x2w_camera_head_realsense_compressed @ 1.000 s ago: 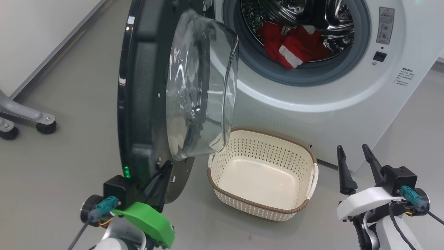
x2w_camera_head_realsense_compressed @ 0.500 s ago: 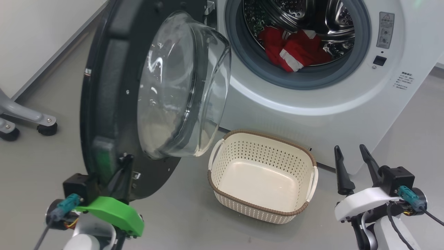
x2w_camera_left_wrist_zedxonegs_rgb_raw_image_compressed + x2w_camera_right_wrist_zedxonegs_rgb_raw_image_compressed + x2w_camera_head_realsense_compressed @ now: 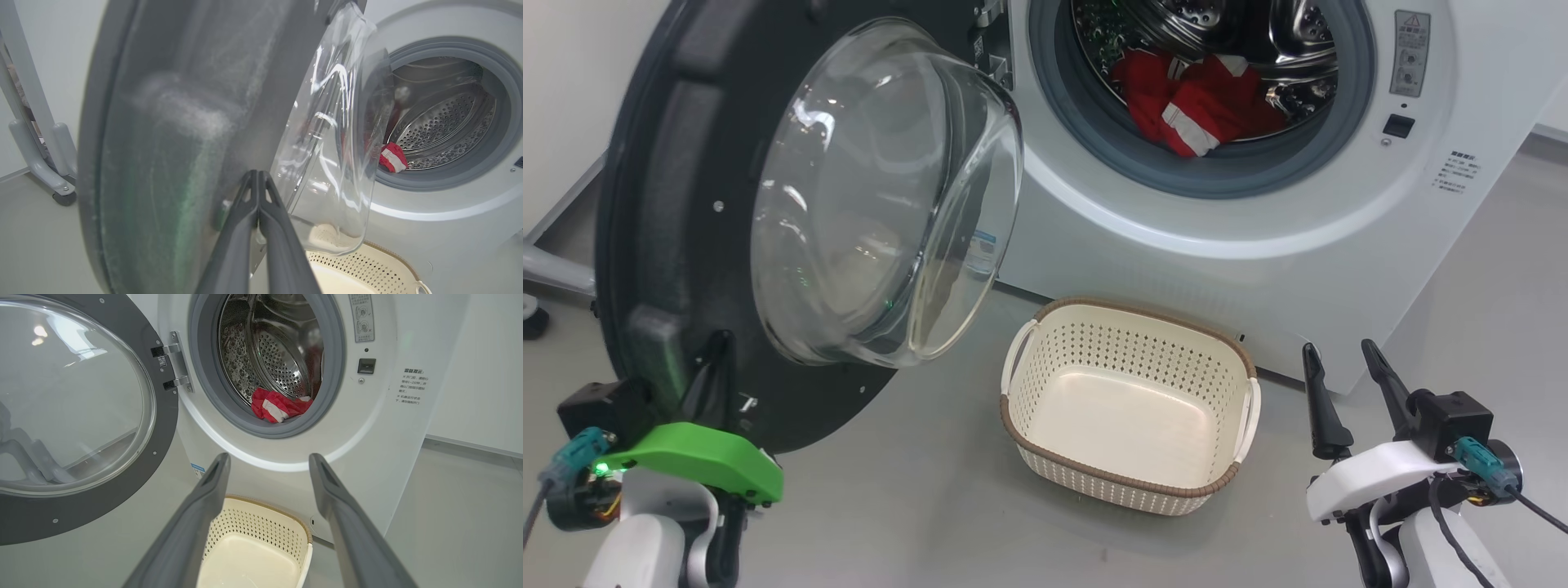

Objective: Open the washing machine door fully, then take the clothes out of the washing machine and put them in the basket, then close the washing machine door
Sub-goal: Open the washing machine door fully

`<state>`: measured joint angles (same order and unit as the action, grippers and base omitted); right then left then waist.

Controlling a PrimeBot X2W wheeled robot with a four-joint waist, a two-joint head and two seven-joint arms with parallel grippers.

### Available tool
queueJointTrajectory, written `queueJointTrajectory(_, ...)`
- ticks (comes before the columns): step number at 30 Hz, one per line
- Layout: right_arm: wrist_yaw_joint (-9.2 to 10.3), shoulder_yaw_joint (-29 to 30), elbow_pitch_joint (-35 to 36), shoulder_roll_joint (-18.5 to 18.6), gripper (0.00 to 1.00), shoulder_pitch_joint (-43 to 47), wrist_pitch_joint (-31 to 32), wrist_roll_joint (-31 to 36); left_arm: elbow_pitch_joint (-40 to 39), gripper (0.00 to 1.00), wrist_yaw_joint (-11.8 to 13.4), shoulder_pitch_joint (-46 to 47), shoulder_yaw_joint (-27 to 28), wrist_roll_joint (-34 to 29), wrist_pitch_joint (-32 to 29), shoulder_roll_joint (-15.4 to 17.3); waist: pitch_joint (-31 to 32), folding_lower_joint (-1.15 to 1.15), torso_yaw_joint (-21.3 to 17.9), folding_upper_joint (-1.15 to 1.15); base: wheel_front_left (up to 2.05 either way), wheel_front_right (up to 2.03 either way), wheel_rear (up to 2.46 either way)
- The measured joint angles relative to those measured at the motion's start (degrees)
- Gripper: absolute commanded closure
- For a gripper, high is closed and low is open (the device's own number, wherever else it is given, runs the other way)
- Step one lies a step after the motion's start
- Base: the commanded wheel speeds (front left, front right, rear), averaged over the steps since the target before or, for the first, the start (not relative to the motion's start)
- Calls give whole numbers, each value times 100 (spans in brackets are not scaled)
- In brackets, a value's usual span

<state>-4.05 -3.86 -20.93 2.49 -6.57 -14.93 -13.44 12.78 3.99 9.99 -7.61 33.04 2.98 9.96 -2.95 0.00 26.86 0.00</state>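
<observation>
Right now my left gripper [image 3: 717,363] has its two long dark fingers pressed flat together with nothing between them. In the left wrist view its tips [image 3: 258,176] lie against the lower inside face of the large round door with the black rim and bulging clear glass bowl [image 3: 882,188]. I cannot tell for sure whether they actually touch it.

That door [image 3: 73,400] stands swung out wide from the left side of the big white front-loading washing machine [image 3: 1258,269] and hangs on its hinge beside the grey gasket, with the glass bowl facing outward.

My right gripper [image 3: 1338,346] has its fingers spread wide apart and holds nothing. It hovers over the floor off the machine's lower right front, clear of the panel. From the right wrist view its fingers [image 3: 269,457] point at the machine's front below the opening.

The red garments with white stripes [image 3: 1188,98] lie bunched at the bottom of the steel drum inside the machine, just behind the gasket lip [image 3: 278,408].

The small cream perforated plastic basket with the brown woven-look rim [image 3: 1127,351] sits on the floor just in front of the machine, below the opening, and has nothing in it.

A grey wheeled stand leg [image 3: 36,163] stands well off to the machine's left, beyond the door.
</observation>
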Motion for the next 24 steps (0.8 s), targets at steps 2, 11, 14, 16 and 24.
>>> queueJointTrajectory(2, 0, -1, 3, 0, 0, -3, 0, 0, 142, 100, 1, 77, 75, 25, 41, 23, -29, 0, -23, 0, 0, 0, 0)
queueJointTrajectory(11, 0, -11, 23, 2, 0, -57, 0, 51, 739, 100, 11, 516, 412, 172, 225, 68, -207, 0, -84, 0, 0, 0, 0)
queueJointTrajectory(14, 0, -9, 24, 2, 0, -121, 0, 59, 946, 100, 26, 684, 504, 177, 313, 108, -260, 0, -106, 0, 0, 0, 0)
queueJointTrajectory(16, 0, -4, 22, 4, 0, -125, 0, 71, 1084, 100, 27, 788, 559, 192, 323, 132, -276, 0, -116, 0, 0, 0, 0)
queueJointTrajectory(24, 0, -11, 16, 4, 0, -133, 0, 83, 1482, 100, 26, 1018, 681, 225, 517, 211, -307, 0, -147, 0, 0, 0, 0)
